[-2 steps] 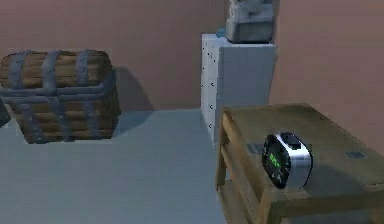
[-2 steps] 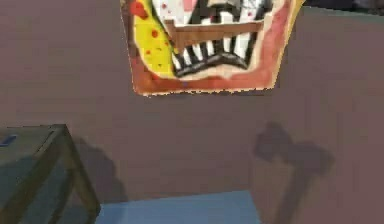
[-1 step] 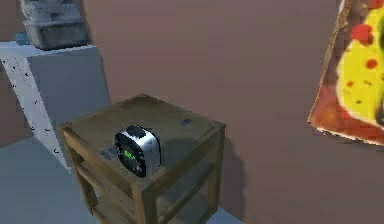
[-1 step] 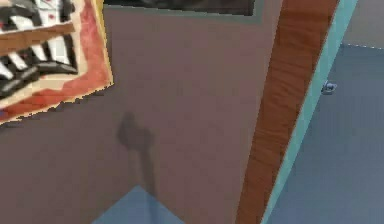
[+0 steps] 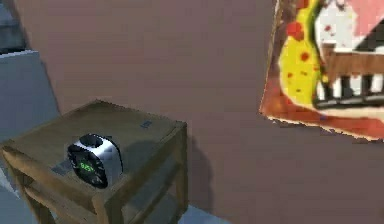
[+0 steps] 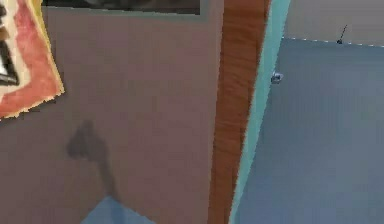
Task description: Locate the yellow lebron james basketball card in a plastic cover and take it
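A small wooden side table (image 5: 60, 140) stands low in the forward view's left, against a brown wall. On its top sits a round silver and black alarm clock (image 5: 94, 161) with green digits. No yellow card can be made out on the table.
A colourful picture (image 5: 330, 62) in yellow, red and white hangs on the wall at the forward view's right; its edge (image 6: 25, 60) appears at the arm side view's left. A wooden door frame (image 6: 237, 110) and a blue floor (image 6: 320, 140) with a small object on it show at the arm side view's right.
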Robot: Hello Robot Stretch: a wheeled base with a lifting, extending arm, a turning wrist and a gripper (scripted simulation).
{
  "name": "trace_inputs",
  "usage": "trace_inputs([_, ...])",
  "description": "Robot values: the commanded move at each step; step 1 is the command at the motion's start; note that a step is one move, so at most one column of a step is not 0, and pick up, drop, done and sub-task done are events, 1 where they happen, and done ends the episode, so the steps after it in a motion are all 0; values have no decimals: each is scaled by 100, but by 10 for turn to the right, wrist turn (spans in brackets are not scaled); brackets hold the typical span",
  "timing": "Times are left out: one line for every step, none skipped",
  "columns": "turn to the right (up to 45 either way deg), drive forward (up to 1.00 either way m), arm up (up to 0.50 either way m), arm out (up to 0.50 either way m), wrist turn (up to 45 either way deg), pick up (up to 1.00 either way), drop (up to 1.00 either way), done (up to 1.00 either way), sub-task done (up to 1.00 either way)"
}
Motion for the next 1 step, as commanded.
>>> trace_inputs([0, 75, 0, 0, 0, 0, 0, 0, 0])
